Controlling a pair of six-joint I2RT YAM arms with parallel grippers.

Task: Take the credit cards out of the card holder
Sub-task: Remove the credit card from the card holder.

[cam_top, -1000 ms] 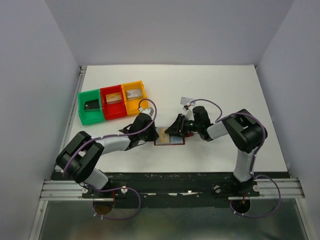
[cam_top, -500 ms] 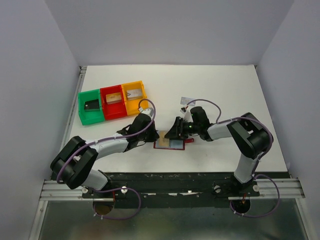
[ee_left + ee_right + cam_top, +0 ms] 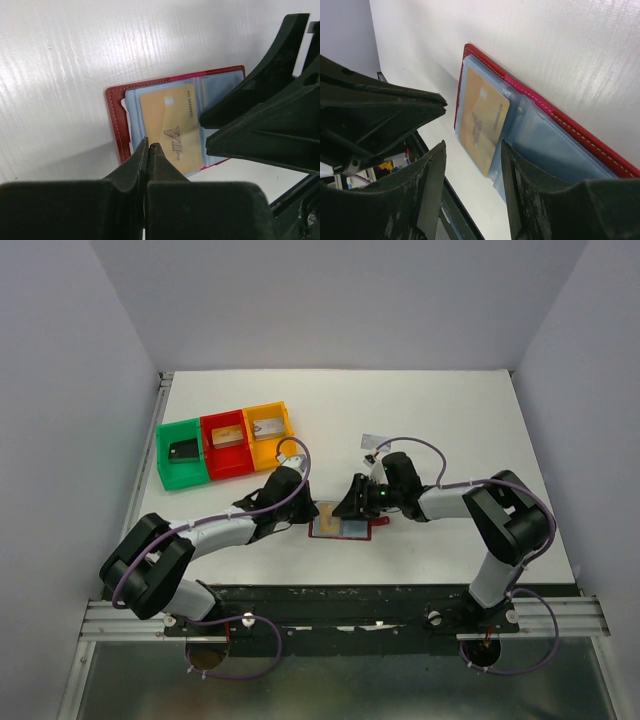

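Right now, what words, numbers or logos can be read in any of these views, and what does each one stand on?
"VIP": slanted dark lettering on the gold card lying in the open card holder, left wrist view.
A short line of characters along that card's edge: apparently a number, too small to read with certainty.
The same card in the right wrist view: markings blurred, unreadable.
Cards in the three bins, top view: too small to read.

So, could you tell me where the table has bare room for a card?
The table is bare along its far strip, between the bins and the back wall. It is crowded around the wallet, where the left tool and right tool sit.
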